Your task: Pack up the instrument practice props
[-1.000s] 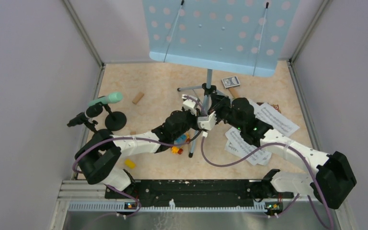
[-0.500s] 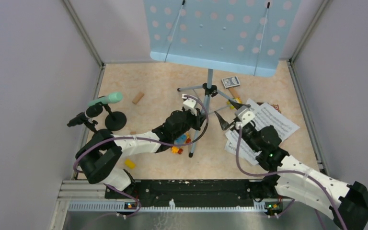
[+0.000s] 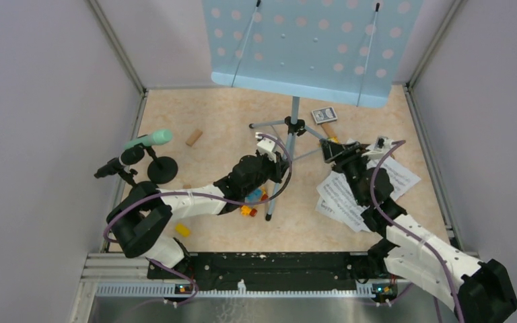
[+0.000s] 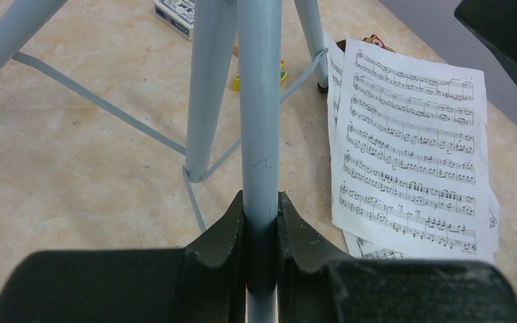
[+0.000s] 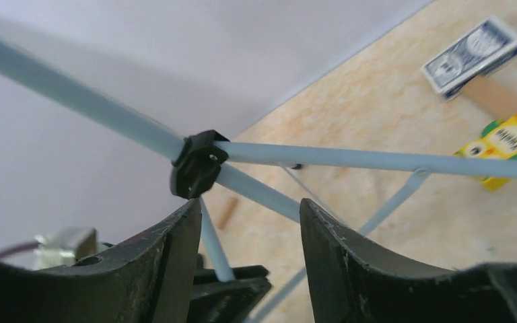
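The pale-blue perforated music desk (image 3: 306,47) stands on its pale-blue tripod pole (image 3: 294,111) at the back. My left gripper (image 3: 278,176) is shut on the tripod's front leg (image 4: 259,101), which runs up between its fingers (image 4: 223,229). My right gripper (image 3: 330,152) is open and empty beside the tripod's right leg, facing the black hub (image 5: 197,163). White sheet-music pages (image 3: 353,195) lie under the right arm and show in the left wrist view (image 4: 410,148). The mint-green microphone (image 3: 149,140) and black microphone (image 3: 111,167) sit on round-based holders (image 3: 163,169) at the left.
A deck of cards (image 3: 324,114) and a tan block lie behind the tripod. A tan wooden block (image 3: 193,137) lies at the back left. Toy bricks (image 3: 252,202) lie under the left arm, a yellow one (image 3: 182,229) nearer. A yellow-green box (image 5: 505,145) lies by the right leg.
My right arm has drawn away from the left gripper at the tripod's middle and swung right, over the sheet music, with open jaws. My left gripper has kept its hold on the leg.
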You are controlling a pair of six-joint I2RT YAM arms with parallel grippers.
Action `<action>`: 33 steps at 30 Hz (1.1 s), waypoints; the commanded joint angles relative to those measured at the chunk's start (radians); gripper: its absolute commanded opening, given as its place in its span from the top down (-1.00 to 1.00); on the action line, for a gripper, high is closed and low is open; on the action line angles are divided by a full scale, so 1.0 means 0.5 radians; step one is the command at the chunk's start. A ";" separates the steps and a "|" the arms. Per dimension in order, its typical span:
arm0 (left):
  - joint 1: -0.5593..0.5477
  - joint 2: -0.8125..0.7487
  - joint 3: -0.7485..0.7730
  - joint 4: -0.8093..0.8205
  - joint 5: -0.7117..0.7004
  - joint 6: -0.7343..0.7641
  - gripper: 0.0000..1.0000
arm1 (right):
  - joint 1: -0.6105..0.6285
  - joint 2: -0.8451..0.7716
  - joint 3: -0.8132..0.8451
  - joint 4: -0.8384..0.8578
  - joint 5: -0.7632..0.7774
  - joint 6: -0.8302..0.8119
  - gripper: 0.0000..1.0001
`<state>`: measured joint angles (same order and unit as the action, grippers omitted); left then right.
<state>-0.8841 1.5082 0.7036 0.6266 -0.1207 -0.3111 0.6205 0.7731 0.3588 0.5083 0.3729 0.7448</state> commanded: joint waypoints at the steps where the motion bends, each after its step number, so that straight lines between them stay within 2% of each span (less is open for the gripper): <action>1: 0.013 0.087 -0.100 -0.304 0.041 -0.022 1.00 | -0.180 0.128 0.092 0.087 -0.371 0.952 -0.08; 5: 0.012 0.084 -0.105 -0.301 0.056 -0.024 1.00 | -0.257 0.323 0.138 0.303 -0.623 1.206 -0.05; 14: 0.013 0.080 -0.106 -0.283 0.063 -0.032 1.00 | -0.337 0.598 0.278 0.509 -0.797 1.330 -0.03; 18: 0.013 0.089 -0.100 -0.283 0.069 -0.028 1.00 | -0.371 0.740 0.311 0.589 -0.896 1.401 0.06; 31: 0.011 0.084 -0.115 -0.264 0.067 -0.031 1.00 | -0.379 0.959 0.421 0.642 -1.034 1.367 0.24; 33: 0.012 0.087 -0.119 -0.260 0.068 -0.032 1.00 | -0.379 0.980 0.424 0.646 -1.044 1.353 0.33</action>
<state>-0.8814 1.5082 0.6952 0.6441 -0.1017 -0.3153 0.4400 1.2430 0.5224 0.7639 -0.1165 1.4258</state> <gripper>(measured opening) 0.195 0.370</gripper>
